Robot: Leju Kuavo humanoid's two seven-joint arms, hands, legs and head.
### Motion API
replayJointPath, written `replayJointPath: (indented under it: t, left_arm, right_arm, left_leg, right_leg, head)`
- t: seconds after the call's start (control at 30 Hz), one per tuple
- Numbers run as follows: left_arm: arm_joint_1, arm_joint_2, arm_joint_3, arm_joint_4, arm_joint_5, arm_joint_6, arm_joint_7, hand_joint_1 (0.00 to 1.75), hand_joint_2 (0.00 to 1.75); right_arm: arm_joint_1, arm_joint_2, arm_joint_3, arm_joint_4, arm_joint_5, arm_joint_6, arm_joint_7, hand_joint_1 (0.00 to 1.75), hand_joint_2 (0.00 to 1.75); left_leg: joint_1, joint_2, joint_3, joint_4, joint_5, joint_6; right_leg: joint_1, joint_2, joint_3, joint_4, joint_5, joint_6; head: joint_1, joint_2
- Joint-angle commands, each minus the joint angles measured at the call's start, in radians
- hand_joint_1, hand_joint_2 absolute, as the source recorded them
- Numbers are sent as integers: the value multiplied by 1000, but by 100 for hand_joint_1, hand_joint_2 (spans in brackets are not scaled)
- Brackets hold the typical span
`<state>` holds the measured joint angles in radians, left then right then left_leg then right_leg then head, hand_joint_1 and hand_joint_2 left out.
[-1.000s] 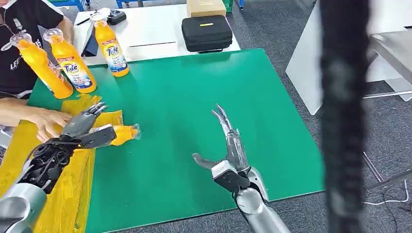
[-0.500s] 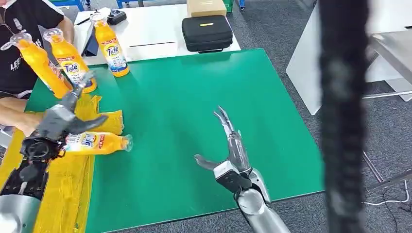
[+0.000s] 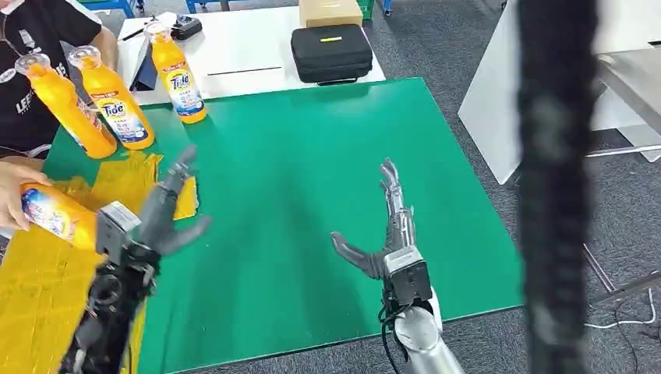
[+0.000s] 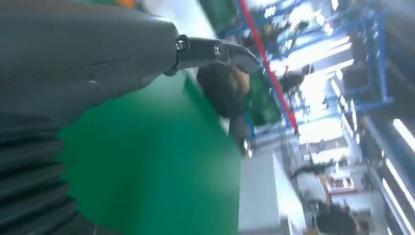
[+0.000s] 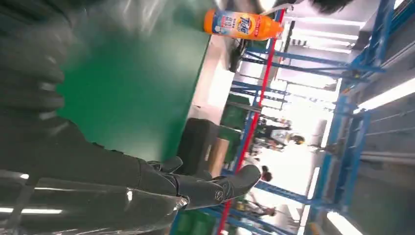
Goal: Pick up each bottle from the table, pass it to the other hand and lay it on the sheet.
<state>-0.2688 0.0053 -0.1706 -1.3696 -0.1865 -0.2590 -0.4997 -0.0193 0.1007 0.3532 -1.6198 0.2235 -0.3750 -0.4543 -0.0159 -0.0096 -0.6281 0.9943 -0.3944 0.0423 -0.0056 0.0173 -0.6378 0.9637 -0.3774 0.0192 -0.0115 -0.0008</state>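
Note:
Three orange Tide bottles stand at the table's back left: one (image 3: 66, 109), a second (image 3: 114, 100) and a third (image 3: 178, 76). The right wrist view shows one orange bottle (image 5: 242, 24) far beyond my right hand's fingers (image 5: 210, 188). A person's hand (image 3: 14, 191) at the left edge holds a fourth bottle (image 3: 56, 216) above the yellow sheet (image 3: 47, 304). My left hand (image 3: 160, 214) hovers at the sheet's right edge, fingers spread and holding nothing; its fingers (image 4: 215, 51) also show in the left wrist view. My right hand (image 3: 390, 230) is open over the green mat (image 3: 296, 156), apart from every bottle.
A black case (image 3: 331, 52) and a cardboard box (image 3: 330, 11) sit on the white table (image 3: 242, 54) behind the mat. A person in a black shirt (image 3: 31, 47) sits at the back left. A dark blurred post (image 3: 555, 187) crosses the right side.
My left hand rose away from the bottle on the sheet and drew back. The person's hand picked that bottle up and moved it left. My right hand shifted slightly right and forward.

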Motion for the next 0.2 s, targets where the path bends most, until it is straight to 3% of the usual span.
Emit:
replayJointPath:
  t: [0.03, 0.2]
  left_arm:
    - [86, -55, -83, -85, 41, -9, 36, 0, 175]
    - [100, -97, -147, -111, -6, 37, 129, 0, 175]
  right_arm:
    - [16, -26, -4, -89, -33, 28, 57, 0, 175]
    - [27, -37, -31, -130, -126, 53, 132, 0, 175]
  left_leg:
    - [1, -1, 5, 1, -4, -3]
    - [1, -3, 5, 1, -4, -3]
  right_leg:
    - [1, -3, 6, 1, -5, 0]
    - [1, -5, 6, 1, -5, 1]
  head:
    - [0, 0]
    - [-1, 0]
